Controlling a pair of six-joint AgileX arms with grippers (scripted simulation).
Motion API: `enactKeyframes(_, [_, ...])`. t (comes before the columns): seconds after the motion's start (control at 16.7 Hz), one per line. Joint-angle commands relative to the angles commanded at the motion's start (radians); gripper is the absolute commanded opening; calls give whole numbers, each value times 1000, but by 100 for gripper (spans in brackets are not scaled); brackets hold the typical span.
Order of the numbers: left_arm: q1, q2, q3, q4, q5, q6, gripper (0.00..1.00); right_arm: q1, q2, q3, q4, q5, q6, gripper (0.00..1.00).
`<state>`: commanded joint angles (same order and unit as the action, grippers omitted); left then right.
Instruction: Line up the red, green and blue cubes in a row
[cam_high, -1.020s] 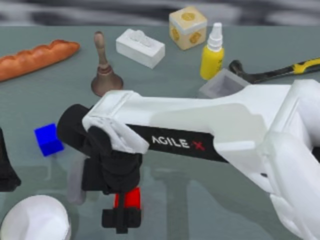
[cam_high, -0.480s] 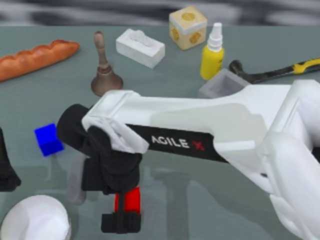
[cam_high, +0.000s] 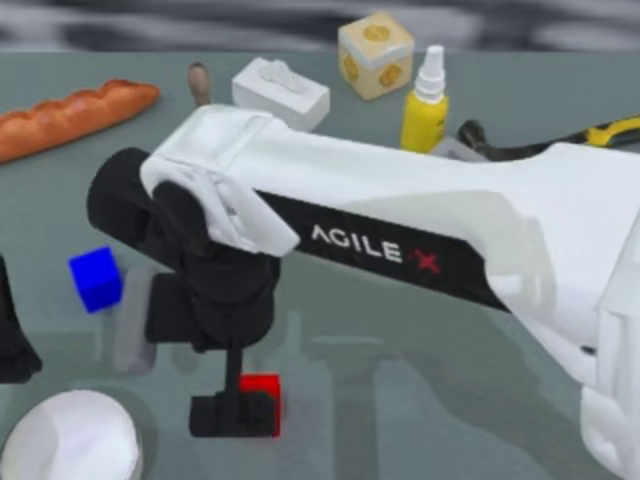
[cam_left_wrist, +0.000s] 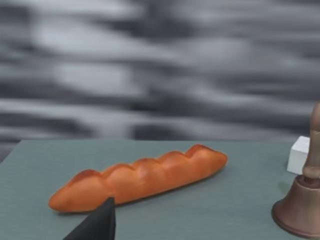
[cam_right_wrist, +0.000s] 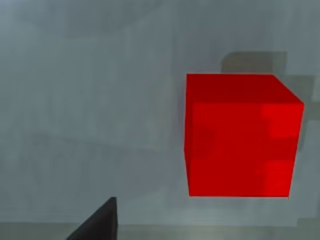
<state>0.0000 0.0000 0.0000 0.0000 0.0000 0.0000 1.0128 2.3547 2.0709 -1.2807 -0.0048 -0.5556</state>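
Right gripper (cam_high: 236, 414) raised over small matte red cube (cam_high: 262, 392), fingers spread, nothing gripped. Red cube on grey-green table (cam_high: 400, 400), near front edge; small deep blue cube (cam_high: 96, 279) well left. Left arm parked at left edge.

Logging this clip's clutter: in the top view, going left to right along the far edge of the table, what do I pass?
Baguette → bell handle → white block → cream cube → yellow spray bottle → hammer.

Red cube (cam_right_wrist: 240, 137) and blue cube (cam_high: 96, 279): plain matt faces. Table (cam_high: 420, 400): smooth grey-green, faintly reflective. Bell (cam_left_wrist: 304, 205): brushed bronze-like metal. Baguette (cam_left_wrist: 140, 177): glossy orange-brown crust. Right arm (cam_high: 480, 230): smooth white and black plastic shell.
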Motion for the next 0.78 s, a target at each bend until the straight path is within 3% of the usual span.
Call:
enactKeyframes(0.42, [-5, 29, 28, -20, -1, -8, 100, -17, -28, -22, 18, -3, 5, 100])
enactKeyframes(0.78, [-62, 357, 333, -209, 0, -82, 100, -172, -362, -289, 227, -28, 81, 100])
